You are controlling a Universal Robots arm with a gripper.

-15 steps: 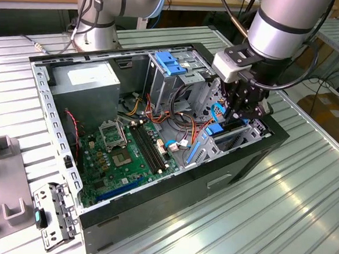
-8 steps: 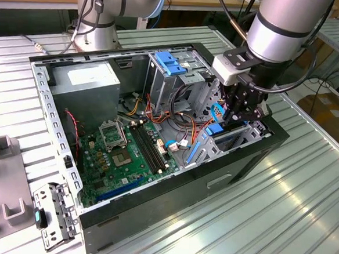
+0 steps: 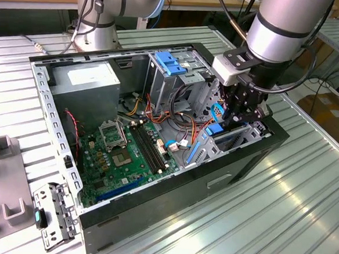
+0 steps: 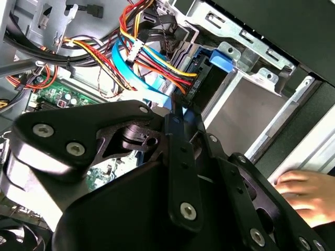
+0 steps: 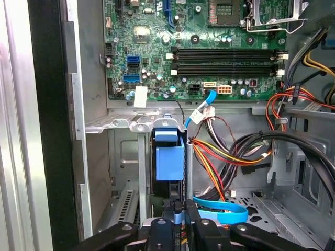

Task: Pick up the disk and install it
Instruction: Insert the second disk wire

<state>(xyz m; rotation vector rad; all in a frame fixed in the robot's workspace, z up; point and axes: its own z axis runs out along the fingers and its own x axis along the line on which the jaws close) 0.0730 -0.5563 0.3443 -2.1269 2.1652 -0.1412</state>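
Note:
The disk (image 5: 169,159), a dark drive in a bright blue carrier, stands on edge in the metal drive bay (image 5: 123,124) at the front corner of the open computer case. My gripper (image 5: 178,218) is right above it, its black fingers (image 5: 157,227) slightly open at the disk's edge. In the exterior view the gripper (image 3: 240,111) reaches down into the bay on that view's right, with blue parts of the disk (image 3: 215,129) below it. The second wrist view has the carrier's blue tab (image 4: 219,57) beyond the black fingers (image 4: 178,130).
Coloured power wires (image 5: 225,157) and a thin blue data cable (image 5: 222,210) lie beside the bay. The motherboard (image 3: 127,153) and power supply (image 3: 88,78) take up the case's other side. A light-blue ribbed plate (image 3: 171,63) sits on the upper cage. A hand (image 4: 303,193) rests outside the case wall.

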